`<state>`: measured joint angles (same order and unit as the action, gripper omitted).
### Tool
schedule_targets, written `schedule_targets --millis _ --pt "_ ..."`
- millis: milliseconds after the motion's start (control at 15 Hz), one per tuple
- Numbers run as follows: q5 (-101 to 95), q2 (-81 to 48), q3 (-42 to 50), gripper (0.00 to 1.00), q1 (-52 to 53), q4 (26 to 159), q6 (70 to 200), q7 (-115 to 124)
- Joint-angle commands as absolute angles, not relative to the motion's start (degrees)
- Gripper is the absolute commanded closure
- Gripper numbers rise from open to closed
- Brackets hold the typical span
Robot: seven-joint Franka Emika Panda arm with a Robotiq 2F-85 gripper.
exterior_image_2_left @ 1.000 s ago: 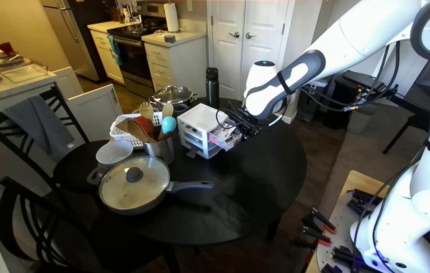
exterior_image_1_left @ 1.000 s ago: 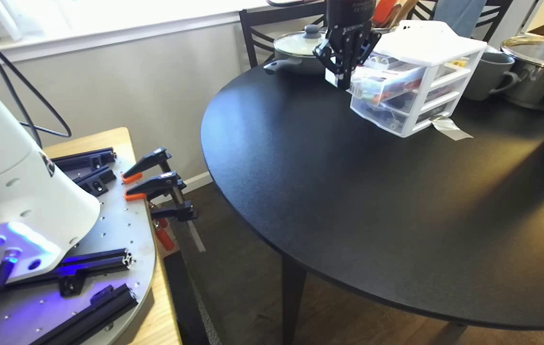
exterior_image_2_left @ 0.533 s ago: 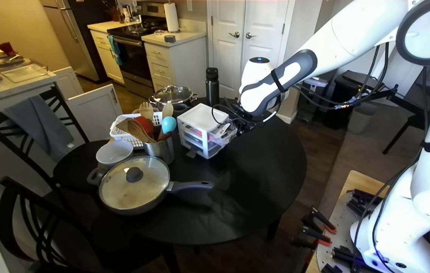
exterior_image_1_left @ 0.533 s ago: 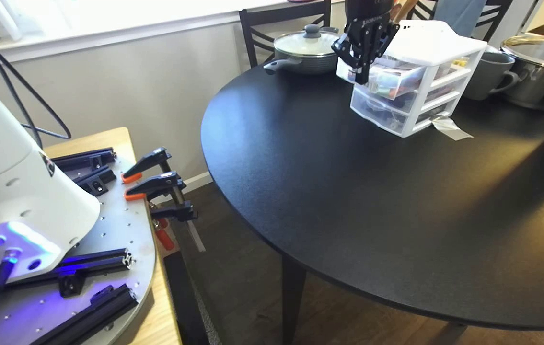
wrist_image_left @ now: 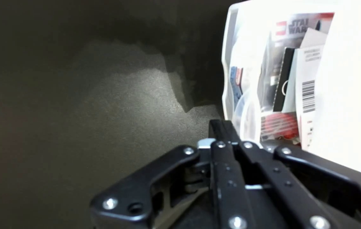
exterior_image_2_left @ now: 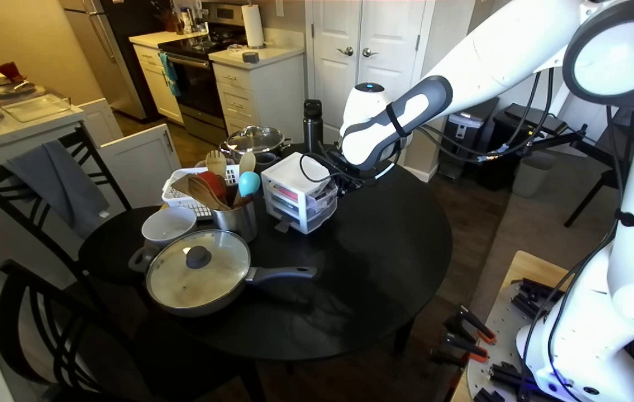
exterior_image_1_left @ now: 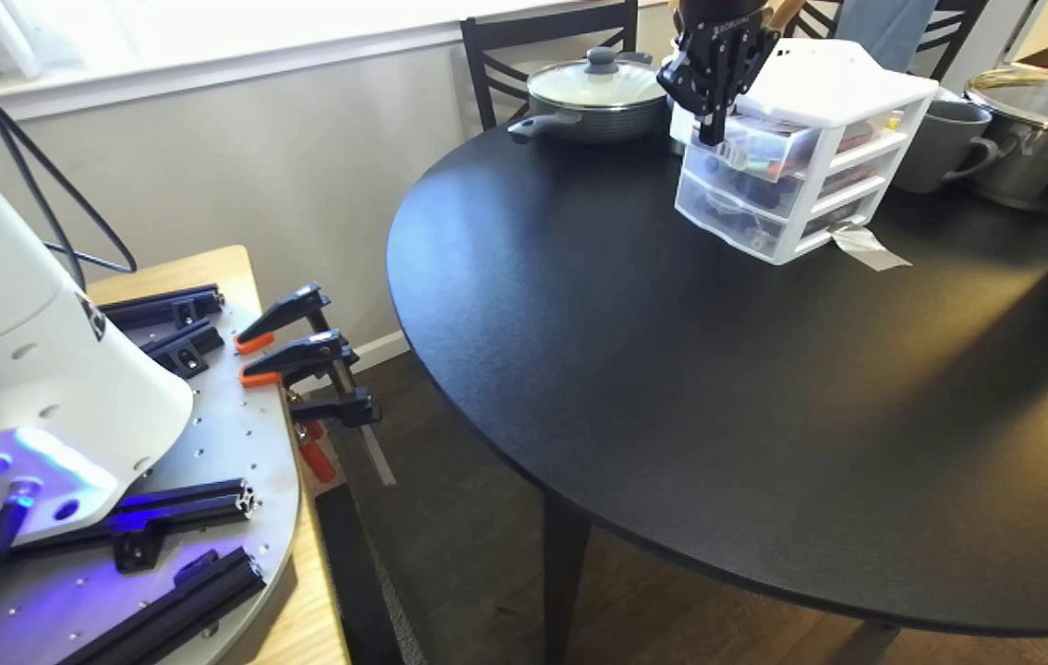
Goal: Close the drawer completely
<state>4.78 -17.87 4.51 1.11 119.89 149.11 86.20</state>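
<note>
The drawer [exterior_image_1_left: 768, 150] sits uppermost in the organizer [exterior_image_1_left: 842, 90], partly open. The gripper [wrist_image_left: 221, 128] is clenched on nothing, close at the drawer's front; from here I cannot confirm contact. Expect light, slick, thin plastic, likely brittle. No grasp should be needed: press squarely at mid-front to prevent racking.

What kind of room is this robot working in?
Probably a home's kitchen and dining area: a black-and-silver stove, a rounded black table, and a glass-lidded grey frying pan.
</note>
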Motion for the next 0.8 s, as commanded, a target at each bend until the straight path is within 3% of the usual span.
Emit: schedule_targets --millis 0,733 --pt "4.21 -20.53 5.77 0.95 2.18 116.52 149.63 86.97" --pt "3.34 -22.19 7.87 0.96 3.53 113.85 151.09 87.46"
